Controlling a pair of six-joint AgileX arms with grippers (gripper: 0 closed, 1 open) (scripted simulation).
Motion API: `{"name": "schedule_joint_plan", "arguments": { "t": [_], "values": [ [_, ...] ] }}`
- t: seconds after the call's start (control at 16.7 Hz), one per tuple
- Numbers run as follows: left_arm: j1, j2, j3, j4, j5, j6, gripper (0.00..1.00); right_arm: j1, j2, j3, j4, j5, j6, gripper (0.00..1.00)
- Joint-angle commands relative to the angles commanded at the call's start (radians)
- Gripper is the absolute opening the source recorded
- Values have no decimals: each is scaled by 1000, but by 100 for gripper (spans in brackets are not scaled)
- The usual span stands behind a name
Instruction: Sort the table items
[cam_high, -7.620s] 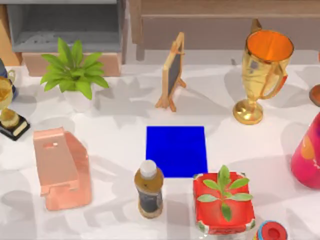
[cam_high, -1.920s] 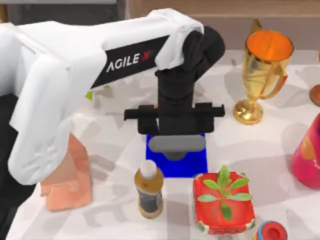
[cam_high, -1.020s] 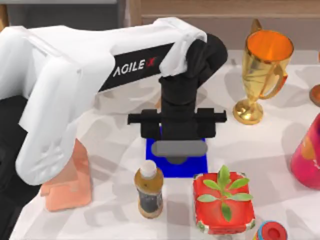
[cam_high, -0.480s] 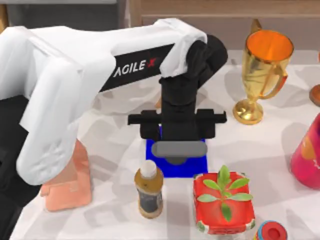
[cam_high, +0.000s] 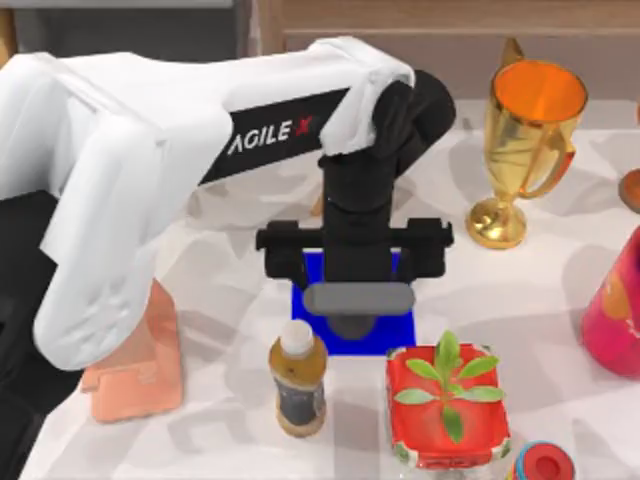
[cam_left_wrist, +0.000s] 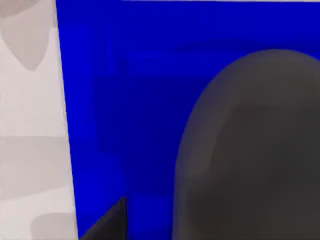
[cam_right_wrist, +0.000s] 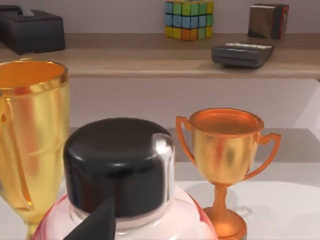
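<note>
Dark grey against the blue mat (cam_high: 394, 338), the mouse (cam_left_wrist: 250, 150) now sits lower than 1 second ago, the left gripper (cam_high: 350, 312) above it with jaws seemingly spread wider, suggesting a release there.

brown bottle (cam_high: 298, 388) beside blue mat (cam_high: 305, 300)

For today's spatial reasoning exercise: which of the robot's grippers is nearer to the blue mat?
Left. The left gripper hangs directly over the blue mat with the mouse. The right gripper is off by the pink bottle at the table's right edge.
</note>
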Motion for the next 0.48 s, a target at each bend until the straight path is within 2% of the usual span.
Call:
{"name": "schedule_joint_plan", "arguments": {
  "t": [0.48],
  "values": [
    [9, -24, 15, 7, 2, -30, 100, 0, 0, 0, 0, 0, 0, 100]
  ]
}}
